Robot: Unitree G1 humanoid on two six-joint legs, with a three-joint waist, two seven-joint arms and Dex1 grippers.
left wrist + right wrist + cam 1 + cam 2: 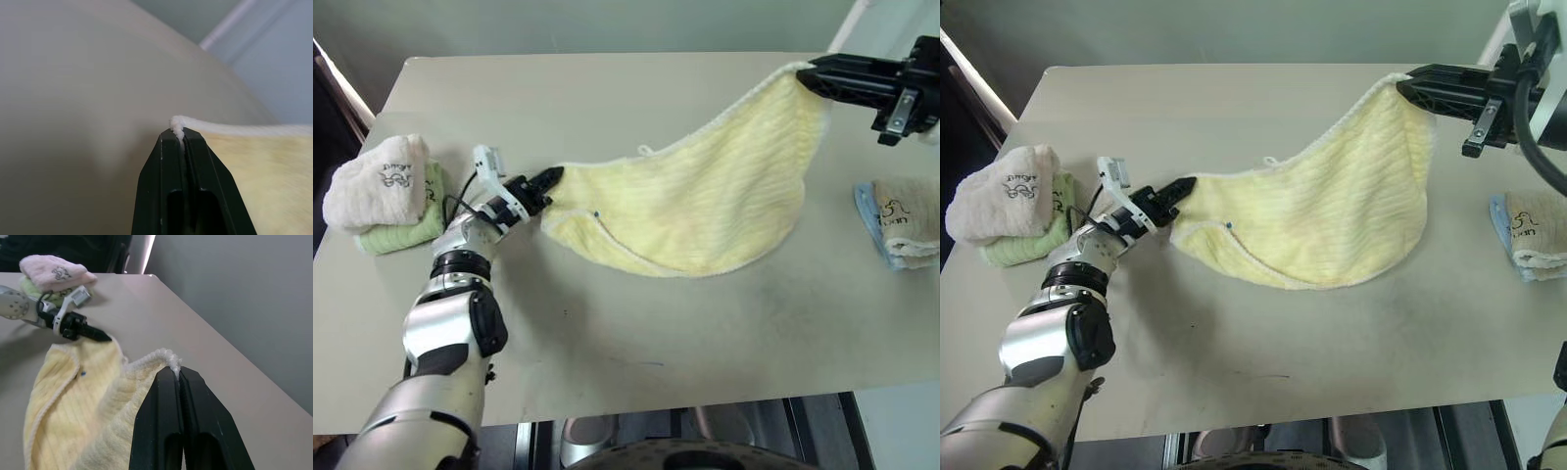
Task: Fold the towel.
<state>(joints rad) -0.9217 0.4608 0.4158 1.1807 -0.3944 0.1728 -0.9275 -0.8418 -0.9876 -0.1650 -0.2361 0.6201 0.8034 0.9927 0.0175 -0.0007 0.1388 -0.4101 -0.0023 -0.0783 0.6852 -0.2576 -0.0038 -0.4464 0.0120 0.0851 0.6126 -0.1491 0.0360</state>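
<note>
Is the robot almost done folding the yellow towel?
Not yet. Done: both corners are pinched, the left tool shut on one, the right tool shut on the other. Now: the towel hangs between them, sagging onto the table. Left: laying one half over the other; no fold shows.

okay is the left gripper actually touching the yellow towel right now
Touching. In the left wrist view the left gripper is shut on the towel, its whitish edge pinched between the two black fingers.
</note>
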